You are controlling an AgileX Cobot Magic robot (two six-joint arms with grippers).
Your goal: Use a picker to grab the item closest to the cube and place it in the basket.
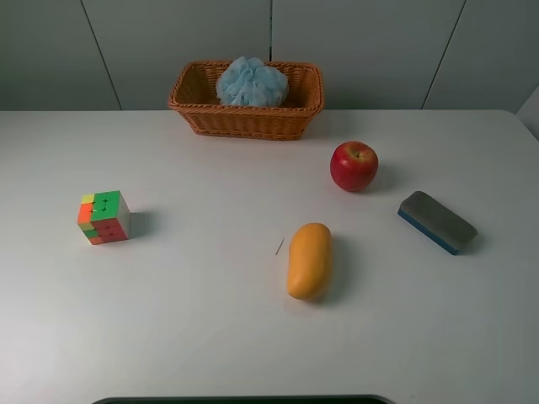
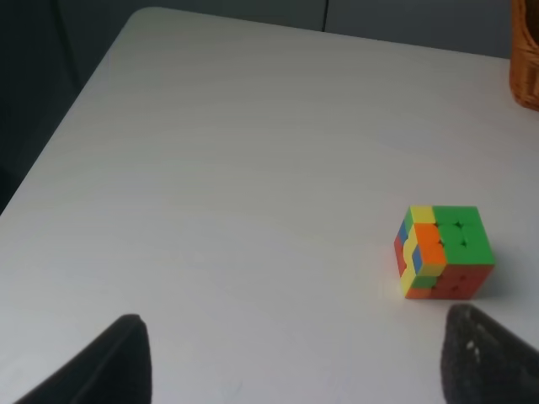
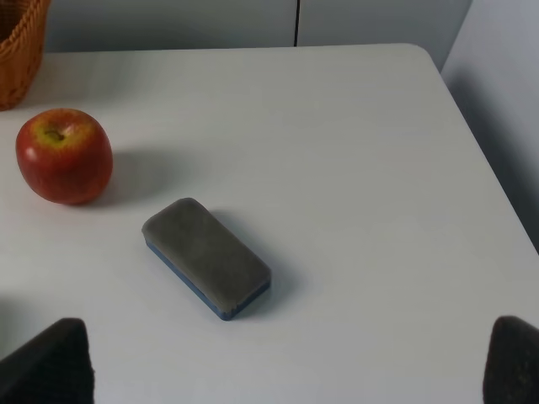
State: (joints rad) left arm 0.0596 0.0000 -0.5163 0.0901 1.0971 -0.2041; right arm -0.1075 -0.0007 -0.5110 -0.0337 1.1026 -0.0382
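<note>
A scrambled cube sits on the left of the white tabletop, with a mango lying nearest it toward the middle, well apart from it. Farther right are a red apple and a grey-topped eraser. The wicker basket stands at the back edge (a pale blue puff already inside). The left gripper is spread wide near the cube, holding nothing; the right gripper is likewise wide and empty near the eraser.

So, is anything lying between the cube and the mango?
Nothing in the exterior high view: bare white table separates the cube from the mango, apart from a faint thin mark near the mango.
</note>
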